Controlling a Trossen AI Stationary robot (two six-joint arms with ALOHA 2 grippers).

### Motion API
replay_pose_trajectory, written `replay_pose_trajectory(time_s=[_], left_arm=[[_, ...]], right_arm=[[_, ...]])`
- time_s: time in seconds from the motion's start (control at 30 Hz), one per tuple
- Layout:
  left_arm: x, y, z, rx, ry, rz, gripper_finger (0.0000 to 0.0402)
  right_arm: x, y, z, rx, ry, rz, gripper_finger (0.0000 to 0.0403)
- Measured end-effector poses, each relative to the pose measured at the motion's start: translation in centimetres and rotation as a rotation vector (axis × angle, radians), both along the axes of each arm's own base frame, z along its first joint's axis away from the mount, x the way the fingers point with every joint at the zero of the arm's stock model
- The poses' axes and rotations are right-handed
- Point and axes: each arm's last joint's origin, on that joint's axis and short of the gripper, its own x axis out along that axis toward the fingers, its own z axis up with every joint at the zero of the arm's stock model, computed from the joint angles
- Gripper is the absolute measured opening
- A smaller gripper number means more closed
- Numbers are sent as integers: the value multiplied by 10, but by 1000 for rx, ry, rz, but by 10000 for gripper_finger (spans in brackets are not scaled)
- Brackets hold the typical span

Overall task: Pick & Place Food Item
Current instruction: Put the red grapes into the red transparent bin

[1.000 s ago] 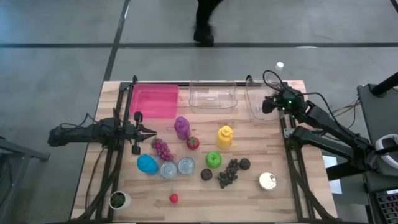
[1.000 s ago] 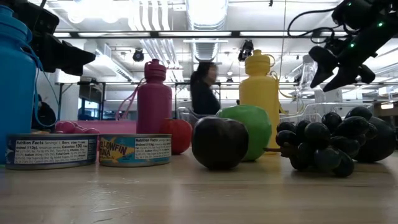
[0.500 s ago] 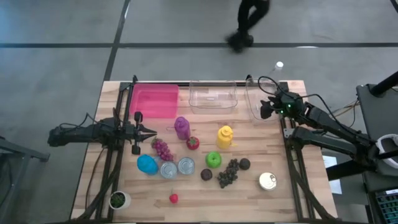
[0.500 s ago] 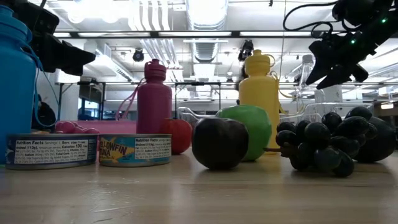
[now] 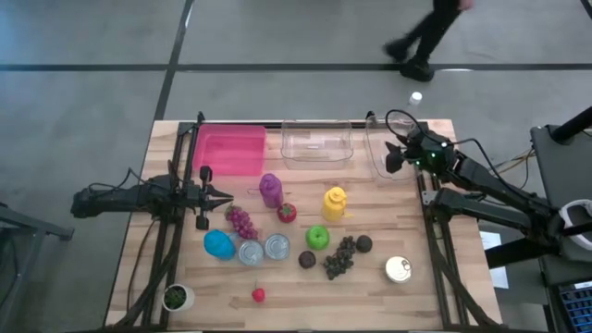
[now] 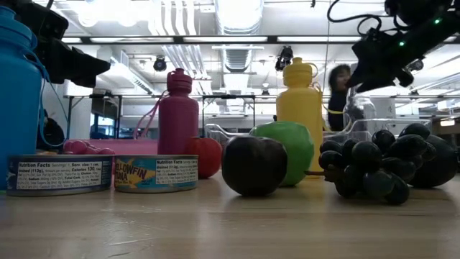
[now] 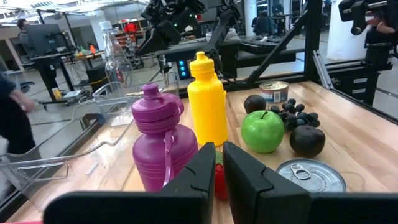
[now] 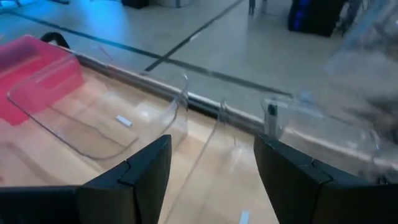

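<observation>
Right gripper (image 5: 392,159), fingers parted and holding nothing, is hovering over the clear bin (image 5: 384,153) at the table's far right corner, having edged slightly leftward from a moment ago. Left gripper (image 5: 225,194), pinched closed and empty, is waiting beside the purple bottle (image 5: 270,189), unchanged. The food is lying mid-table, untouched: grapes (image 5: 242,221), tomato (image 5: 287,212), green apple (image 5: 317,237); the yellow bottle (image 5: 334,203) is standing between these and the right gripper.

Bright overhead ceiling light, soft shadows, right wrist view blurred.

Matte black arms (image 5: 490,190) — looped cables, green indicator lights
</observation>
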Motion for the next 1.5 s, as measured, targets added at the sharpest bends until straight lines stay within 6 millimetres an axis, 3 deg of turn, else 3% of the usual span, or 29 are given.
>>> replay_pose_trajectory(time_s=[0.33, 0.5, 1.07, 1.33, 1.5], left_arm=[[0, 0, 0, 0, 0, 0, 36], [0, 0, 0, 0, 0, 0, 36], [0, 0, 0, 0, 0, 0, 36], [0, 0, 0, 0, 0, 0, 36], [0, 0, 0, 0, -1, 0, 35]], right_arm=[[19, -10, -6, 8, 46, 97, 224], [24, -4, -6, 17, 39, 167, 224], [65, 59, 0, -25, -78, 592, 224], [88, 94, -2, -78, -134, 739, 224], [100, 103, 1, -82, -144, 777, 224]])
